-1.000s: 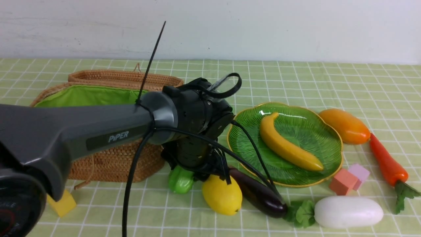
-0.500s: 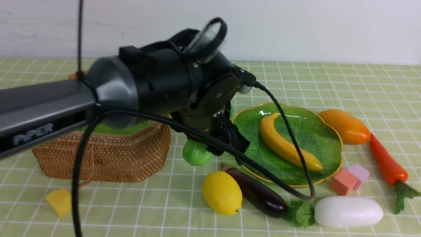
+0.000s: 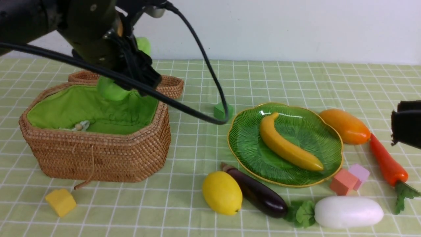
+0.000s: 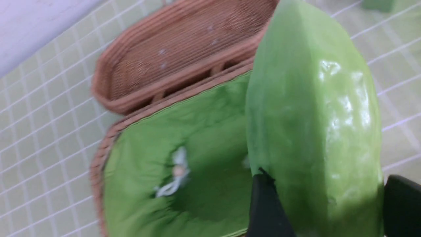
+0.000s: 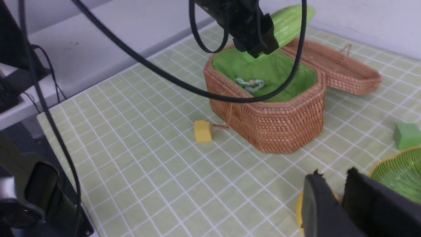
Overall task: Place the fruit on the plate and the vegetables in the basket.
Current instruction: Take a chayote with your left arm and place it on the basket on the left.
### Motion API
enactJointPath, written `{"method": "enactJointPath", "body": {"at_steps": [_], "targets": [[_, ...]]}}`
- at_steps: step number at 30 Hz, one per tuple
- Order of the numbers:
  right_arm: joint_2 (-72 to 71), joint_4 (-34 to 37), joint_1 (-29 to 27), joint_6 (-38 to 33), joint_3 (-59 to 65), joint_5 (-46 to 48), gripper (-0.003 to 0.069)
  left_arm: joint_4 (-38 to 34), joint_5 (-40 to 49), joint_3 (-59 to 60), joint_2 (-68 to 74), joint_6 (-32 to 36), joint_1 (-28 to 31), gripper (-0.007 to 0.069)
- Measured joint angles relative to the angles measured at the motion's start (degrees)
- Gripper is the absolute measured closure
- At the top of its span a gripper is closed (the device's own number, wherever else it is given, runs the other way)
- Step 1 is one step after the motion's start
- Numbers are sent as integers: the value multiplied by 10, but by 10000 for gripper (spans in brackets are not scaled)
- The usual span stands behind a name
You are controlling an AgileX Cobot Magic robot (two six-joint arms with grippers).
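My left gripper (image 3: 130, 67) is shut on the green ridged gourd (image 3: 111, 89), holding it tilted in the air above the open basket (image 3: 98, 158). In the left wrist view the gourd (image 4: 312, 115) fills the space between both fingers over the green lining. The banana (image 3: 286, 144) lies on the plate (image 3: 250, 138). The lemon (image 3: 222, 192) and eggplant (image 3: 256, 192) lie in front of the plate. The radish (image 3: 348, 211), carrot (image 3: 386, 163) and mango (image 3: 345, 126) lie on the right. My right gripper (image 5: 334, 172) hangs at the right edge, slightly open and empty.
The basket lid (image 3: 171, 84) lies open behind the basket. Foam blocks are scattered: a yellow one (image 3: 61, 201) in front of the basket, a green one (image 3: 221, 110) left of the plate, and orange (image 3: 343, 181) and pink (image 3: 360, 171) ones near the radish. A black cable (image 3: 204, 59) loops down from the left arm.
My left arm has lifted the gourd from the table beside the lemon, up and to the left, to above the basket. The right gripper has come into view at the right edge.
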Motion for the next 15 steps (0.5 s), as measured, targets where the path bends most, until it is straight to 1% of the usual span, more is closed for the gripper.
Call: {"method": "enactJointPath", "body": {"at_steps": [4, 5, 8, 11, 15], "targets": [[-2, 4, 0, -11, 0, 1, 531, -44, -24, 0, 17, 78, 65, 209], [-2, 4, 0, -11, 0, 1, 531, -44, -26, 0, 18, 81, 68, 209], [-3, -8, 0, -11, 0, 2, 531, -72, -66, 0, 46, 119, 108, 209], [-3, -31, 0, -1, 0, 2, 531, -75, -75, 0, 73, 129, 128, 209], [-4, -79, 0, 37, 0, 2, 531, -77, -74, 0, 99, 131, 134, 209]]}}
